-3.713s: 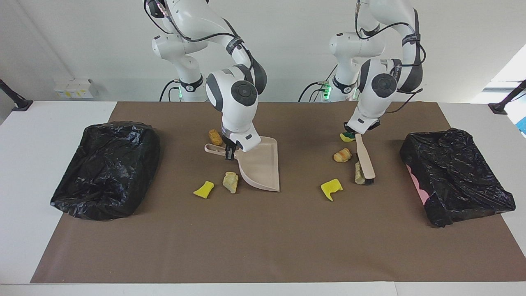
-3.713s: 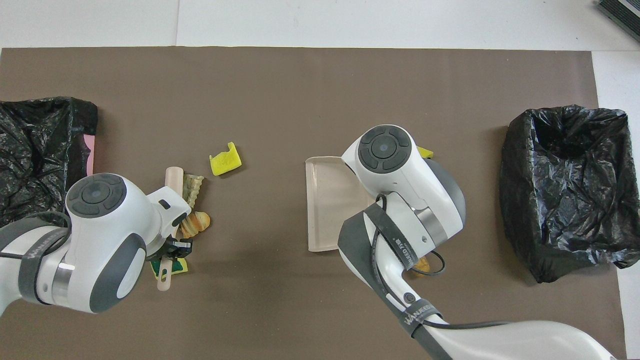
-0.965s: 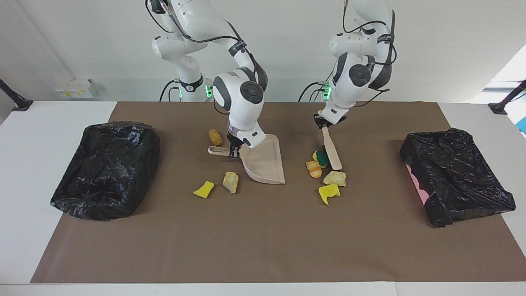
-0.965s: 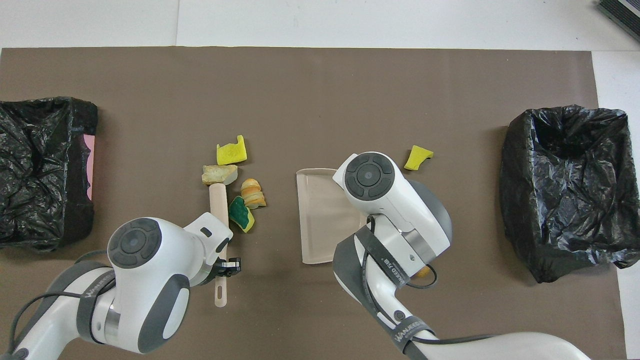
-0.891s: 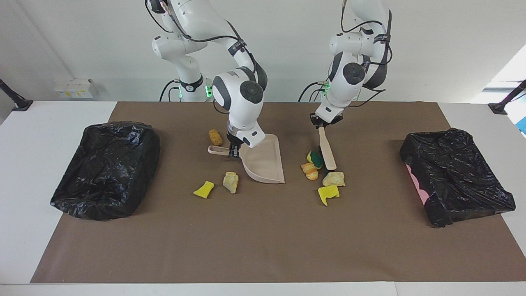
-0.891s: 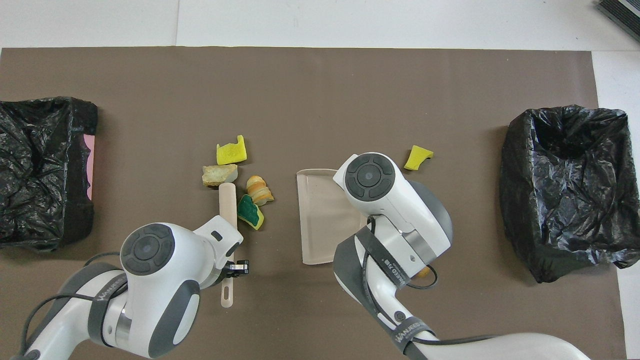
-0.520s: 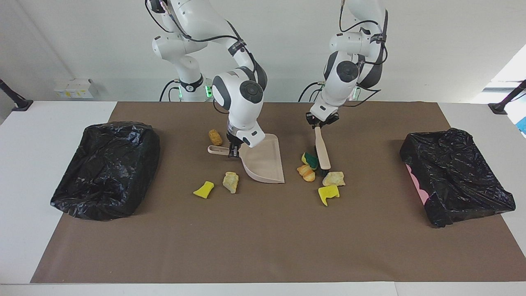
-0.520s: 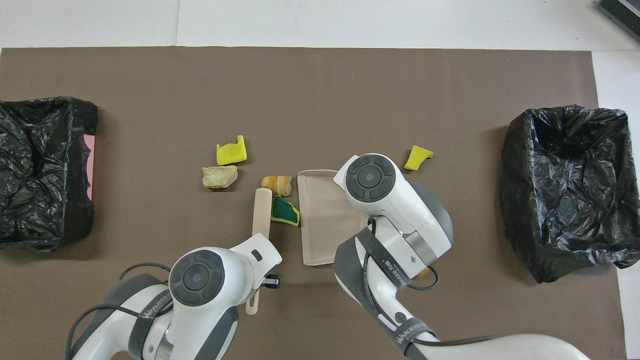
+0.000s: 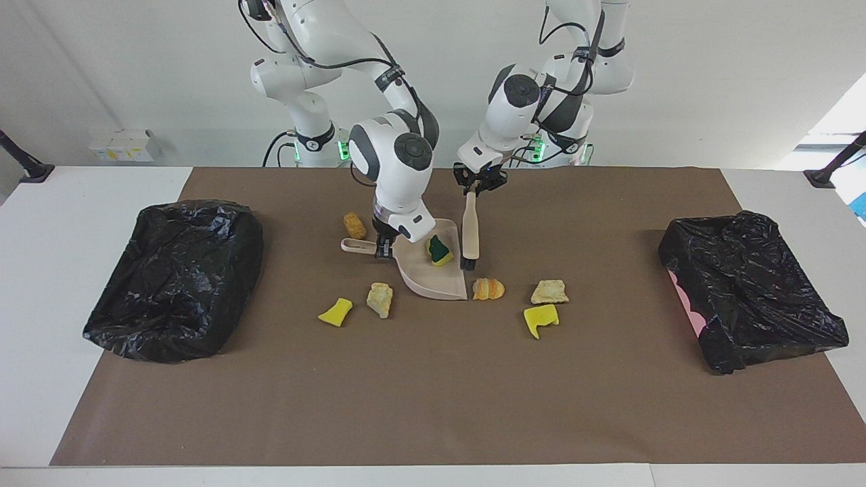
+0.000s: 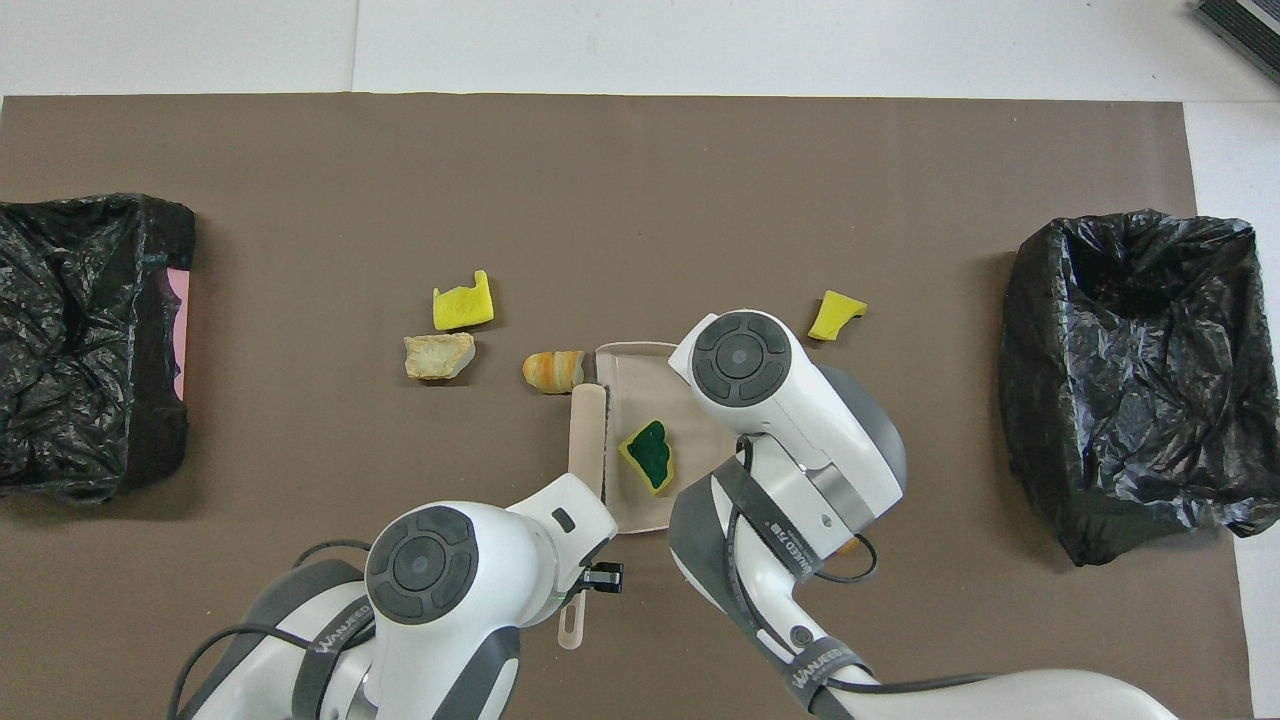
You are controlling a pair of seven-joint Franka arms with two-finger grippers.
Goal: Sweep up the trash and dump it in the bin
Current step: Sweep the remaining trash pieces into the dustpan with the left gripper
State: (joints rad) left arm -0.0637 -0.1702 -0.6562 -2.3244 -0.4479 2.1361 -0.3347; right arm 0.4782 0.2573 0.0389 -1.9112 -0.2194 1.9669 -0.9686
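The right hand [image 9: 383, 251] gripped the dustpan [image 9: 433, 274] by its handle, keeping it flat on the counter [image 9: 433, 406]. The left hand [image 9: 477, 185] held the brush [image 9: 469, 233] at the dustpan's open edge, so the green-topped sponge [image 9: 439, 250] sat inside. Six scraps lay around the dustpan.

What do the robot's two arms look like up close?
Both arms are shiny white with rounded shells, dark grey round caps on the joints and grey bands with small white lettering. Thin black cables loop along them, and little green lights glow near their bases. Each ends in a small black pincer: the right pincer and the left pincer.
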